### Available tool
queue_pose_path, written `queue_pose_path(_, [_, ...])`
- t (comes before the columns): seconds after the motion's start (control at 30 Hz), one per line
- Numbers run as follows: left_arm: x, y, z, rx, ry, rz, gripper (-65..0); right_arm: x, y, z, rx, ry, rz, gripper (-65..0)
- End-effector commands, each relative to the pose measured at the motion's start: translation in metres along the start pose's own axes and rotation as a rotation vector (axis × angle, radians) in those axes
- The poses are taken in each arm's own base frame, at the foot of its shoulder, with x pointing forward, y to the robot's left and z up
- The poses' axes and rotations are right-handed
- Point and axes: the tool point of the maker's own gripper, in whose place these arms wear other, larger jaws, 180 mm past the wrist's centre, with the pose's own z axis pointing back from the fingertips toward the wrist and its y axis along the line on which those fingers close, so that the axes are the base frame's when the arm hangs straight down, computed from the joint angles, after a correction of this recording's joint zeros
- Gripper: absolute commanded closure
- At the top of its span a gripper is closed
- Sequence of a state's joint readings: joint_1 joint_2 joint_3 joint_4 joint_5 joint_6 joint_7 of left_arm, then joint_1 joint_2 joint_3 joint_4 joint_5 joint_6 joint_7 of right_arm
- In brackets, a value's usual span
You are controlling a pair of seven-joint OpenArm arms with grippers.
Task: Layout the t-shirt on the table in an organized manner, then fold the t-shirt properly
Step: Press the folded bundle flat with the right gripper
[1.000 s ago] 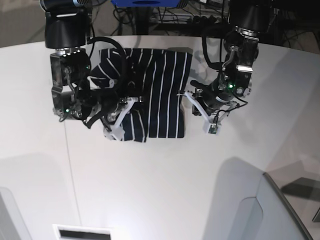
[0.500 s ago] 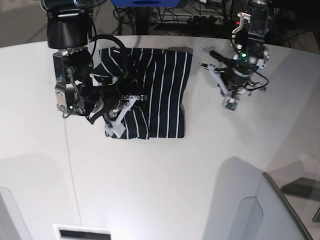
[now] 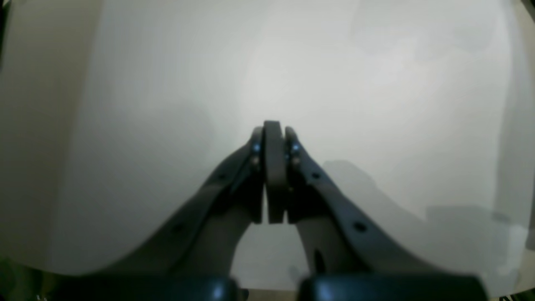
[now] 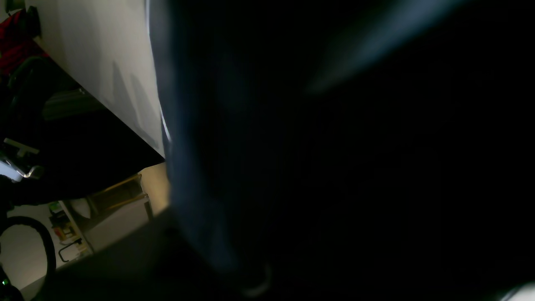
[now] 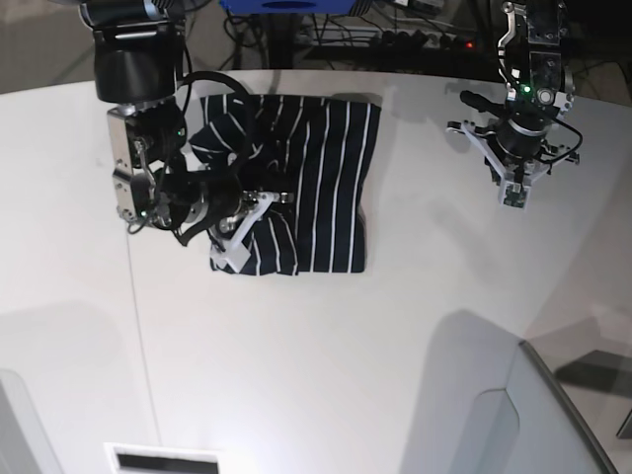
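The t-shirt (image 5: 321, 183), dark navy with thin white stripes, lies folded into a rough rectangle on the table (image 5: 326, 355), its left part bunched. My right gripper (image 5: 232, 242) lies across the shirt's lower left corner, shut on a fold of the fabric. In the right wrist view dark cloth (image 4: 334, 159) fills nearly the whole picture and hides the fingers; a strip of table (image 4: 104, 62) shows at upper left. My left gripper (image 5: 512, 193) hangs shut and holding nothing over bare table far right of the shirt; its closed fingertips (image 3: 273, 127) show against the white surface (image 3: 376, 83).
A grey rounded chair back (image 5: 513, 415) rises at the lower right. A white slotted box (image 5: 163, 459) sits at the bottom edge. Cables and a blue frame (image 5: 286, 5) stand behind the table. A thin dark seam (image 5: 138, 316) runs down the table's left side.
My left arm has drawn away from the shirt's right edge, up and to the far right of the table. The right gripper stayed at the shirt's left fold, and the bunched cloth shifted slightly.
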State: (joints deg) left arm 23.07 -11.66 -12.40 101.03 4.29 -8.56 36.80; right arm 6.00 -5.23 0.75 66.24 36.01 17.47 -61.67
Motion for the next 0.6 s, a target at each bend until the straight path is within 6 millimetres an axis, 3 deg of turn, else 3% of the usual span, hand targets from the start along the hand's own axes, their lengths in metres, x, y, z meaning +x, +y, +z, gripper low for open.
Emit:
queue_pose_path(0.0, [0.008, 0.006, 0.002, 0.017, -0.028, -0.004, 0.0, 0.014, 0.011, 0.003, 0.029, -0.032, 0.016, -3.8])
queue_pose_path(0.07, [0.008, 0.007, 0.002, 0.018, -0.028, -0.004, 0.0, 0.015, 0.012, 0.003, 0.03, -0.032, 0.022, -12.0])
queue_pose_path(0.2, [0.006, 0.015, 0.003, 0.037, -0.024, 0.006, 0.0, 0.015, 0.013, 0.003, 0.03, -0.031, 0.027, -35.4])
queue_pose_path(0.27, [0.006, 0.021, 0.003, 0.053, -0.024, 0.012, 0.0, 0.015, 0.014, 0.003, 0.034, -0.03, 0.031, -42.8])
queue_pose_path(0.37, [0.004, 0.034, 0.004, 0.085, -0.02, 0.026, 0.0, 0.016, 0.018, 0.002, 0.035, -0.018, 0.053, -44.7])
queue_pose_path(0.57, [-0.01, 0.048, 0.001, 0.115, 0.015, 0.05, 0.0, 0.021, 0.049, 0.003, 0.047, -0.018, 0.19, -44.7])
